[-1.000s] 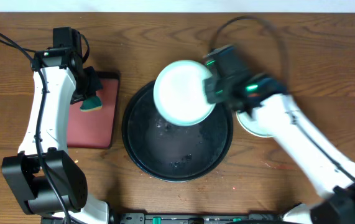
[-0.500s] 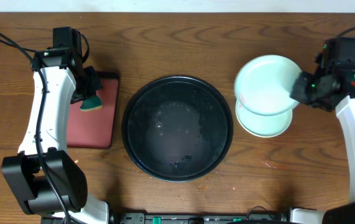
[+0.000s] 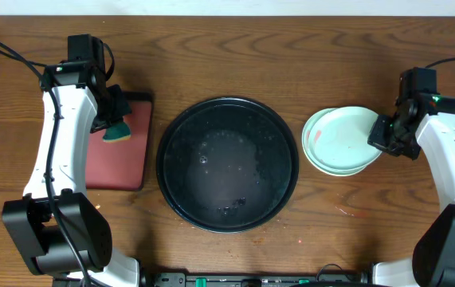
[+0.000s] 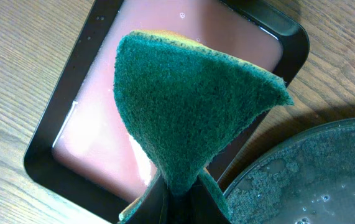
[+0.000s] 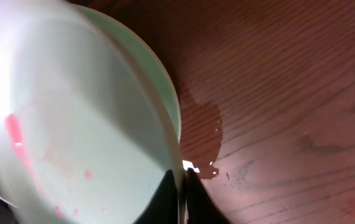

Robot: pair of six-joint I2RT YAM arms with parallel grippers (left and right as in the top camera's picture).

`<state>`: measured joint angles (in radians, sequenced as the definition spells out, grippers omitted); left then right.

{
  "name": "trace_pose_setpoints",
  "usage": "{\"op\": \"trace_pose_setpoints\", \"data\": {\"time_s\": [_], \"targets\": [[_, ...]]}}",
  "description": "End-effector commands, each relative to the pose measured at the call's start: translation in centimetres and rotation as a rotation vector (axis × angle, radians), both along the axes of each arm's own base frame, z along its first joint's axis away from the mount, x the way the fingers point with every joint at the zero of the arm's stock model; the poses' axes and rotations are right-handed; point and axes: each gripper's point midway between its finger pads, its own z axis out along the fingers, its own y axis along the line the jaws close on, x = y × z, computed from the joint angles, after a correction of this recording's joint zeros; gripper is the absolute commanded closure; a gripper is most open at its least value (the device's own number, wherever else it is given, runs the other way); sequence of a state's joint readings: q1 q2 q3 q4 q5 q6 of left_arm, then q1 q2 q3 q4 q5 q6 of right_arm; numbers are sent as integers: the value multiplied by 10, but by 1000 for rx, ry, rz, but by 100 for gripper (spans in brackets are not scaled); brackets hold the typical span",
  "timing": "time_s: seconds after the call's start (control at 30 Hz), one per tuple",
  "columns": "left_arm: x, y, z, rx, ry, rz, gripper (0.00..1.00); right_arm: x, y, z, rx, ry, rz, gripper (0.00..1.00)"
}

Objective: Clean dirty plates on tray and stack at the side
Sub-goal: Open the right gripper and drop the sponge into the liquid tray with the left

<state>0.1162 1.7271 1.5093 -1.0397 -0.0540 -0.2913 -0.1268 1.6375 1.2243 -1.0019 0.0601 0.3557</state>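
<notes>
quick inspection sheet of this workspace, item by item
surface: wooden table, small puddle beside the plates
job's things: black tray wet, no plates in it; mint plate atop the stack right of the tray, red smears on it
clutter: red tray left of the black tray
claws: left claw shut on green sponge above the red tray; right claw pinching the mint plate's rim
cables: black cable by the left arm, away from the trays
surroundings: nothing seen
</notes>
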Motion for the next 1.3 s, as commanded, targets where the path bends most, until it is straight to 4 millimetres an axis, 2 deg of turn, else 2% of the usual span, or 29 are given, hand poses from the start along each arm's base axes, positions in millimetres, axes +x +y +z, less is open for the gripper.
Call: {"op": "trace_pose_setpoints", "data": {"time_s": [0.0,0.17,0.37,0.47,0.53,0.7,1.03,1.1,1.13,1.27], "targets": [[-3,1,-5,1,15,-2,93,1,2,-1,-2,0,-5,88],[-3,1,-5,2,15,-2,92,2,22,-1,46,2,97,69],[-4,4,-4,18,18,-2,93,5,56,1,127,-9,222,63],[-5,14,-5,74,29,5,93,5,72,1,136,-12,271,62],[-3,15,-8,92,40,-52,93,6,81,1,134,-18,301,61],[2,15,-30,103,101,-155,93,12,98,3,130,-48,360,52],[-3,4,-90,10,258,-175,92,14,101,3,126,-54,373,37],[-3,4,-91,10,261,-175,83,14,101,3,127,-55,373,35],[-3,4,-91,10,260,-175,70,14,101,3,127,-55,373,34],[1,5,-83,14,241,-175,30,15,102,6,127,-60,373,25]]}}
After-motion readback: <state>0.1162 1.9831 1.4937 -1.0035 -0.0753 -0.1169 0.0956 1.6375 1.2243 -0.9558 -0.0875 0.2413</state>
